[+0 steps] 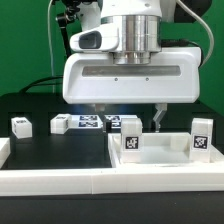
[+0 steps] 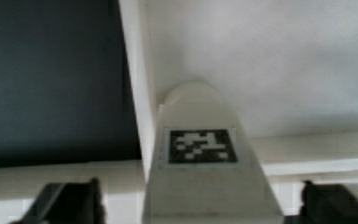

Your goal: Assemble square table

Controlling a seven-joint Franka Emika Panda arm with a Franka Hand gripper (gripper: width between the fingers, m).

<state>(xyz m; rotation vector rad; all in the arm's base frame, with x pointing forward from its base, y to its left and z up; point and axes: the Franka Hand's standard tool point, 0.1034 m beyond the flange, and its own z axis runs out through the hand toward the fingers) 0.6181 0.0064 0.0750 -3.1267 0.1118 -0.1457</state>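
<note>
Square table's white plastic slab with raised rim [image 1: 160,152] lies on the black counter [image 1: 35,105], with a short white tagged leg [image 1: 130,143] upright at its corner. The gripper [image 2: 197,203] straddles that leg, fingers apart and not touching it, probably lined up to grasp and twist it.

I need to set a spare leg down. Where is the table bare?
Bare black table between the loose legs and the front rail, on the exterior view's left. Crowded under the hand, around the slab.
</note>
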